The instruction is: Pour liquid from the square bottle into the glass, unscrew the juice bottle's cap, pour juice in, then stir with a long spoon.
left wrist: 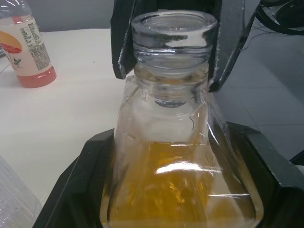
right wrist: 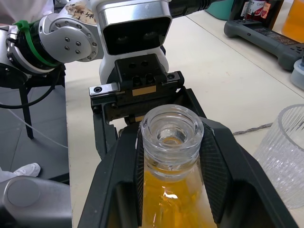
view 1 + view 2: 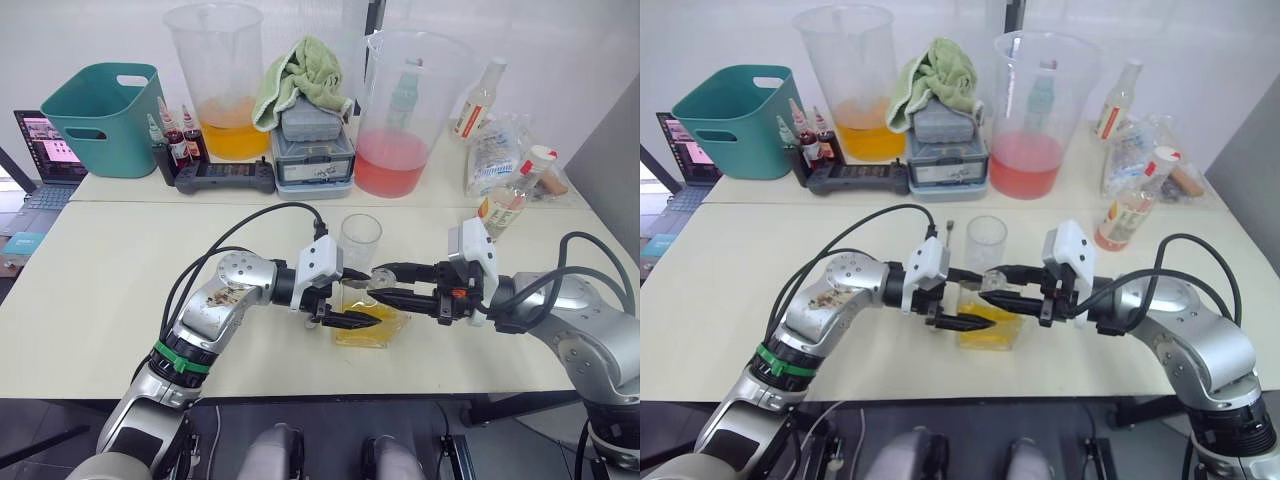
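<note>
**Square bottle held by both grippers beside the glass: handling notes**

The square bottle [image 3: 366, 322] stands on the near table [image 3: 110, 290], just in front of the glass [image 3: 360, 243]. It is clear, with a thick-rimmed round neck, and amber liquid fills it to roughly shoulder height. The mouth is closed by a clear glass stopper.

The left gripper [image 3: 352, 296] reaches in from the robot's left, and its black fingers [image 1: 78, 190] clasp the bottle's body on either side, near the shoulder. The right gripper [image 3: 388, 282] comes in from the opposite side, and its fingers [image 2: 216, 175] close around the glass stopper on top. Both look clamped on the bottle.

Handling judgement: the walls look thick and rigid, so the bottle will not give under the fingers, but it is likely heavy for its size with this much liquid. The smooth surface is slippery against hard pads. It is breakable, and so is the ribbed glass next to it. The flat sides offer the surest hold for the body grip. The neck under the flared rim gives a natural stop against sliding when tilted.

The liquid will shift its weight toward the mouth as the bottle tips, so a slow tilt seems wise. The glass is empty and light, easily knocked over by a bump.

The juice bottle [image 3: 514, 190] stands well apart on the robot's right, cap on. A thin metal spoon handle [image 3: 949, 240] lies beside the glass.
</note>
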Robot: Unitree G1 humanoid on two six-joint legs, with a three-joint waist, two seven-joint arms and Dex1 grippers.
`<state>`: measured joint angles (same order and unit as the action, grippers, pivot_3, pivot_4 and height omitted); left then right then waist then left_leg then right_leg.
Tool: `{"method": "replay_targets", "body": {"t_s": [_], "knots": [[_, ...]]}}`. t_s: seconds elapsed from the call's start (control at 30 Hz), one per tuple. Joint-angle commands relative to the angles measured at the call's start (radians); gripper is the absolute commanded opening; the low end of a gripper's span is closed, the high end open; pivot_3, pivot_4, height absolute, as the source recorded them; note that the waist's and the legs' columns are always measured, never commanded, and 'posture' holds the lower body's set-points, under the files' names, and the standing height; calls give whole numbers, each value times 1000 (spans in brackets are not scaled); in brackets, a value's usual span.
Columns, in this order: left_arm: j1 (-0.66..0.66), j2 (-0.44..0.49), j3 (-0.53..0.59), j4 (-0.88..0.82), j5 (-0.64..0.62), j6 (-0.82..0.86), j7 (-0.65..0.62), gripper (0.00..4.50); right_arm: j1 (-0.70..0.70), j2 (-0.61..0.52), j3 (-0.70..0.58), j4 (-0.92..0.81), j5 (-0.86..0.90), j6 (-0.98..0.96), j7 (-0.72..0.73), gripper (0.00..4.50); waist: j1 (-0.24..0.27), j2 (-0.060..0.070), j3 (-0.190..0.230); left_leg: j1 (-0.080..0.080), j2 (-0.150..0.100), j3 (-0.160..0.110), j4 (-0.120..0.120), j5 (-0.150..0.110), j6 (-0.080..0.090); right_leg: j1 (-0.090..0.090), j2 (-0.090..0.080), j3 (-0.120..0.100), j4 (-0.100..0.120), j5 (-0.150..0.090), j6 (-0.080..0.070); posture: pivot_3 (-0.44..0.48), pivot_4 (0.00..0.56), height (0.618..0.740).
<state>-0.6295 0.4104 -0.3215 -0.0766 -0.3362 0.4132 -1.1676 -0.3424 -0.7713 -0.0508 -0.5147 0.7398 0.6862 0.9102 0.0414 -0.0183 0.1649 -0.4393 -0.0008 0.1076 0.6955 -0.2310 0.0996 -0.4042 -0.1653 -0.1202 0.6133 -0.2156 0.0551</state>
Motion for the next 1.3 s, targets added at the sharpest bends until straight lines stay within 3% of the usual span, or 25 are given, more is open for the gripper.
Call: {"method": "replay_targets", "body": {"t_s": [0.03, 0.8, 1.07, 1.3], "knots": [[0, 9, -30, -25, 27, -2, 0, 2787, -31, 10, -45, -24, 69, 0, 15, 1098, 0, 0, 0, 0, 0, 0, 0, 0, 0, 0, 0, 0, 0, 0, 0, 0, 150, 739], [24, 17, -68, -73, 15, 48, 1, 2787, -112, -58, -236, -7, 276, 89, -22, 1097, 3, 1, 0, 0, 0, -1, 0, 0, 0, 0, 0, 0, 0, 0, 0, 0, 150, 739], [30, 15, -70, -75, 13, 45, -1, 2787, 23, -140, -379, 180, 81, -44, -5, 1097, 9, 1, 0, 0, -1, 0, 0, 0, 1, 1, 0, 0, -1, 0, 0, 0, 150, 739], [43, -3, -71, -86, 10, 45, 14, 2787, 113, -137, -442, 555, -203, -321, -82, 1097, 9, 1, -1, 0, -1, 1, 0, 0, 1, 1, 0, 0, -1, 0, 1, 0, 150, 739]]}}
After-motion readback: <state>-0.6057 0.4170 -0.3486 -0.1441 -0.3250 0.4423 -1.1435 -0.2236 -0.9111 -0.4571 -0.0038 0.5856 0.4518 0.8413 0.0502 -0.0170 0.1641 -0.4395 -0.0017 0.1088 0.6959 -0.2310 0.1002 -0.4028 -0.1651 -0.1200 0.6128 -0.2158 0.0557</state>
